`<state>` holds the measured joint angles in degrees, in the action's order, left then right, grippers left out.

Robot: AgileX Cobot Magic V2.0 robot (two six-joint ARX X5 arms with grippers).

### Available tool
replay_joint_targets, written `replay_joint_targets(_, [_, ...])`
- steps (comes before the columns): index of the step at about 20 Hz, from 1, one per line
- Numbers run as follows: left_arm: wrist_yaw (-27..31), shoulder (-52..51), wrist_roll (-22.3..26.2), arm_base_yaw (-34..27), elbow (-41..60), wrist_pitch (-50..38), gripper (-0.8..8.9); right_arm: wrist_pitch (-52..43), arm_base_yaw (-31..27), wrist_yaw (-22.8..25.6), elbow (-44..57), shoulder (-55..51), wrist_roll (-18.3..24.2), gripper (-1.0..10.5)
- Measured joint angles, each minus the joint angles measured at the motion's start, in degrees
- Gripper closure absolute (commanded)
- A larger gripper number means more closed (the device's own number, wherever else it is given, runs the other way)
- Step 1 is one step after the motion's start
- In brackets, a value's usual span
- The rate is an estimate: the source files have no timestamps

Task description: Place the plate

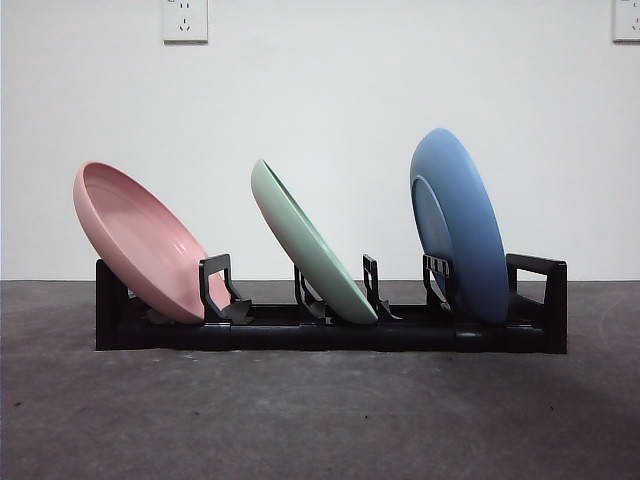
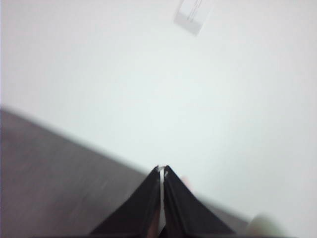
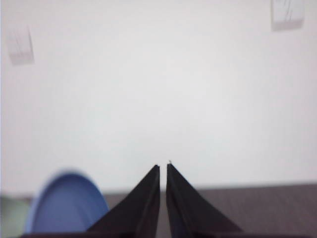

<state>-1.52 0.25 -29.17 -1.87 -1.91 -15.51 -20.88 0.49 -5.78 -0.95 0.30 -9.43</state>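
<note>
We see three plates leaning in the long black plastic dish rack (image 1: 330, 335) on the dark grey table (image 1: 320, 420): a round pink plastic-looking plate (image 1: 140, 240) at one end, a pale green round plate (image 1: 310, 245) in the middle slot, and a round blue plate (image 1: 460, 225) standing steepest at the other end. Every slot we can make out is filled, so we judge the placing is done or close to it.

Neither arm shows in the front view. Our left gripper (image 2: 162, 168) has its jaws drawn together to a thin slit, with nothing between them; ahead of the jaws lie blurred table and white wall, with a bit of the pink plate just past the jaws and the green one at the lower right. Our right gripper (image 3: 163, 166) likewise has its jaws nearly touching and holds nothing; the blue plate (image 3: 67, 203) sits low beside its jaws, apart from them, with a sliver of the green one at the frame's edge.

As for handling, we would judge these plates stiff and light, with smooth, glossy faces that would slip between narrow jaws. A plate offers only its thin rim, so we would pinch the upper edge that stands clear of the rack's posts, gripping across rim and face. The blue plate, most upright, looks the easiest to tip; its balance in the slot is the thing to watch.
</note>
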Motion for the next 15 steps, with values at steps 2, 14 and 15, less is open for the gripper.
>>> replay_joint_targets(2, [-0.13, 0.0, -1.84, 0.0, -1.03, 0.37, 8.06, -0.7, 0.0, 0.0, -0.85, 0.0, -2.1, 9.3])
replay_joint_targets(14, [-10.25, 8.11, -1.79, 0.0, -28.48, 32.41, 8.03, 30.6, 0.0, -5.2, -25.86, 5.88, -7.63, 9.3])
replay_joint_targets(15, [-12.26, 9.81, -0.48, 0.0, -30.75, 35.6, 8.03, 34.14, 0.0, -6.67, -28.09, 7.3, -7.63, 9.3])
